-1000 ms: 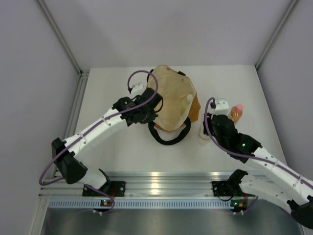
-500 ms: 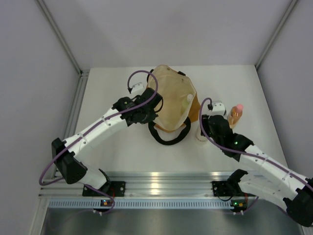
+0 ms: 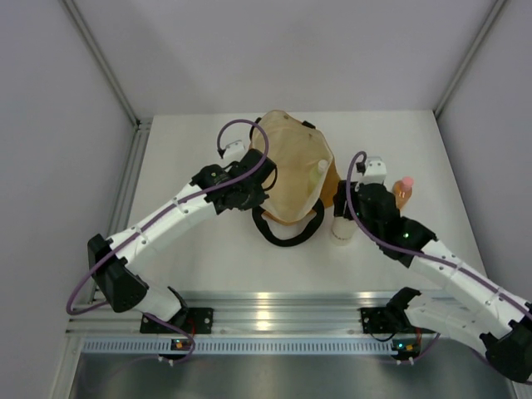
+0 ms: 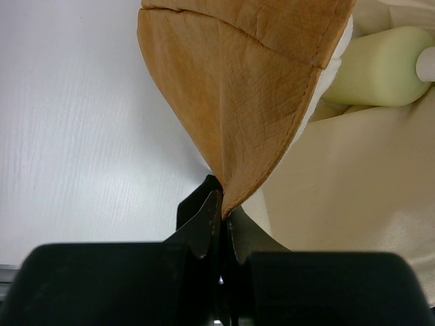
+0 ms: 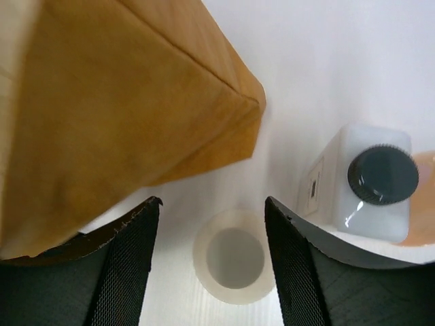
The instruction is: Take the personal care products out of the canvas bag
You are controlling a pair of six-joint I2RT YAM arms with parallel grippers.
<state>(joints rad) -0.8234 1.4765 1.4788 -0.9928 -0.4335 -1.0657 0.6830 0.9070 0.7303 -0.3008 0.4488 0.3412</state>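
- Just opened the right gripper (image 5: pixel 212 204); now grips nothing.
- Left the squat jar (image 5: pixel 234 265) upright on the table (image 5: pixel 326 68) between the jaws, beside the dark-capped bottle (image 5: pixel 372 182).
- Keeps the left gripper (image 4: pixel 221 212) pinched on the canvas bag (image 4: pixel 251 88) rim.
- Seemingly leaves only the yellow-green bottle (image 4: pixel 384 68) inside.

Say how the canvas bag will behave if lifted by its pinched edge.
Probably floppy: the canvas bag folds to a sharp crease where the left pincer pinches its rim. It would likely sag rather than hold shape; its walls look creased and slumped. The pale bottle lying inside may roll as the fabric shifts.
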